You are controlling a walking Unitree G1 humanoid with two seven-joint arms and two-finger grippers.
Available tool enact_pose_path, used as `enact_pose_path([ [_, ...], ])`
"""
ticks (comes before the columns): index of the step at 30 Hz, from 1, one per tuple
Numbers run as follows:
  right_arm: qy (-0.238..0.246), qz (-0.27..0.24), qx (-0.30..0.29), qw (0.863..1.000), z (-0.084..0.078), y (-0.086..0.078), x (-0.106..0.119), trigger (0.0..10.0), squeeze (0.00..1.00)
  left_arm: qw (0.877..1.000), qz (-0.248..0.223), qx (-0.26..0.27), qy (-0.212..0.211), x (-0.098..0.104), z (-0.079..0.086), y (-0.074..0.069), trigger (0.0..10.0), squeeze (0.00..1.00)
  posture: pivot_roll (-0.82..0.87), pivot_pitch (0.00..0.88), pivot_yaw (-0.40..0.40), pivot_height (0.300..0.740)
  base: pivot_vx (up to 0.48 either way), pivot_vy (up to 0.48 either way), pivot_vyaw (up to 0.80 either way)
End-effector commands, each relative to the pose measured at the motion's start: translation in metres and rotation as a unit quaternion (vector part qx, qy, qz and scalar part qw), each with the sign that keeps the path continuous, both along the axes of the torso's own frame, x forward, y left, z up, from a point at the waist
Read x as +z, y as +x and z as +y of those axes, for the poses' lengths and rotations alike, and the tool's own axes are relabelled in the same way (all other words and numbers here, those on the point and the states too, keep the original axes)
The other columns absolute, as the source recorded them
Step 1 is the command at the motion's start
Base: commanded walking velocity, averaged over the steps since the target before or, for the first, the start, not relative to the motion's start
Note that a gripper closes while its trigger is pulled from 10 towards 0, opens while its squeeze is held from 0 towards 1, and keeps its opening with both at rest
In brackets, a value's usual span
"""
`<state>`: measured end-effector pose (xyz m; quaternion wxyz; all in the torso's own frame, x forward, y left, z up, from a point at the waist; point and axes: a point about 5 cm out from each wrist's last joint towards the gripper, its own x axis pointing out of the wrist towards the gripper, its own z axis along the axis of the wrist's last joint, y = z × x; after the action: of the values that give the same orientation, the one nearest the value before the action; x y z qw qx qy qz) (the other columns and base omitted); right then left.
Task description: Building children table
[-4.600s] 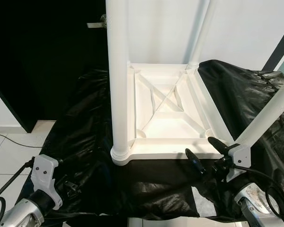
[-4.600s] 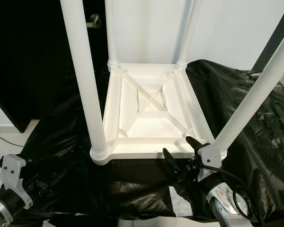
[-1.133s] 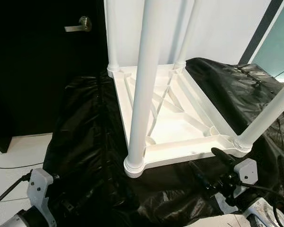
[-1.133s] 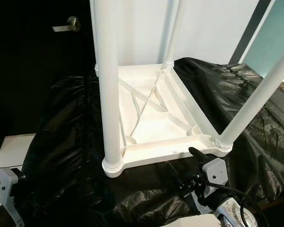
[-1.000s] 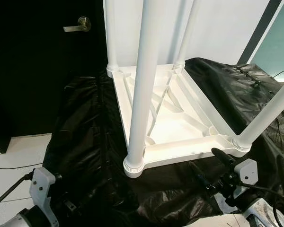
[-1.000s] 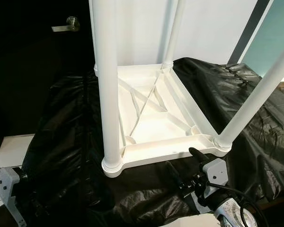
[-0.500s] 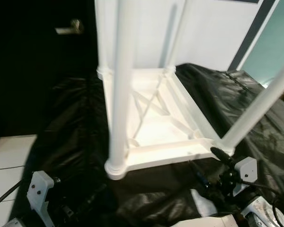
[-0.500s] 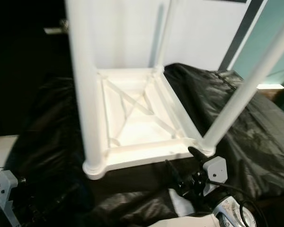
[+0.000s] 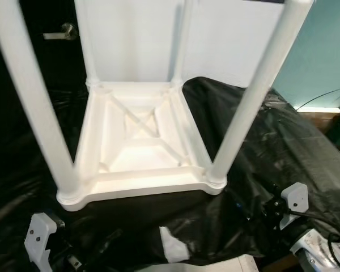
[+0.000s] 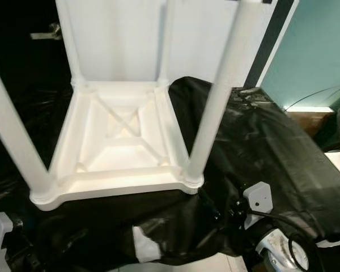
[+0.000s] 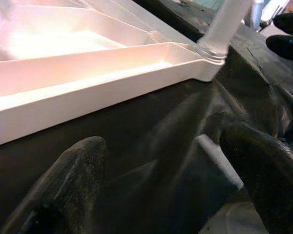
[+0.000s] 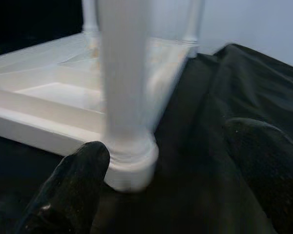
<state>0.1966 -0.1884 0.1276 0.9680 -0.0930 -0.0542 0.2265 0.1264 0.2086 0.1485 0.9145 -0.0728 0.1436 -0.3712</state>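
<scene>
The white children's table (image 9: 137,148) is lying upside down on a black plastic sheet (image 9: 283,141) draped over the surface, its ribbed underside facing up and four round white legs standing up from the corners. Taking the near right leg (image 9: 246,107) as the landmark: the right tool (image 12: 171,175) is hovering low just in front of that leg's collar, fingers spread wide and gripping nothing, with one finger (image 12: 75,180) near the foot of the collar and the sheet lying between the two. The left tool (image 11: 171,180) is sitting well to the left of that leg, low before the table's front rail, also spread open and empty. The table is looking like hollow moulded plastic, so it is probably light, stiff and rather slick, and likely to slide on the glossy sheet when pushed. The legs are offering the best hold: smooth cylinders the fingers can close around, lower down near the collar where leverage on the joint is smallest. A grip high on a leg is risking a twist or a loosened socket, and the thin rail edges are looking awkward to pinch.
</scene>
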Motion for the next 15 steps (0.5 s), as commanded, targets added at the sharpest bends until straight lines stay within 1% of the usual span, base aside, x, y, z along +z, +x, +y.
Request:
enact_pose_path([
  [1,0.001,0.011,-0.005,1.0,-0.003,0.0,-0.004,10.0,0.0,0.991,-0.014,-0.131,-0.032,0.006,-0.006,-0.008,10.0,0.0,0.06,0.0,-0.069,0.74,0.0,0.0,0.0],
  [3,0.004,0.008,-0.006,1.0,-0.002,0.0,-0.005,10.0,0.0,0.993,-0.022,-0.114,-0.029,0.006,-0.005,-0.001,10.0,0.0,0.06,0.0,-0.066,0.74,0.0,0.0,0.0],
  [6,0.006,0.008,-0.008,1.0,-0.002,0.0,-0.005,10.0,0.0,0.993,-0.021,-0.111,-0.028,0.006,-0.004,0.0,10.0,0.0,0.06,0.0,-0.064,0.74,0.0,0.0,0.0],
  [7,0.001,0.007,-0.008,1.0,-0.002,0.001,-0.005,10.0,0.0,0.994,-0.029,-0.106,-0.024,0.006,-0.003,0.003,10.0,0.0,0.05,0.0,-0.063,0.74,0.0,0.0,0.0],
  [9,-0.001,0.005,-0.006,1.0,0.0,0.001,-0.004,10.0,0.0,0.994,-0.024,-0.102,-0.029,0.007,-0.003,0.006,10.0,0.0,0.05,0.0,-0.056,0.74,0.0,0.0,0.0],
  [15,-0.004,0.002,-0.004,1.0,0.0,0.001,-0.004,10.0,0.0,0.994,-0.021,-0.1,-0.026,0.007,0.0,0.007,10.0,0.0,0.05,0.0,-0.051,0.74,0.0,0.0,0.0],
])
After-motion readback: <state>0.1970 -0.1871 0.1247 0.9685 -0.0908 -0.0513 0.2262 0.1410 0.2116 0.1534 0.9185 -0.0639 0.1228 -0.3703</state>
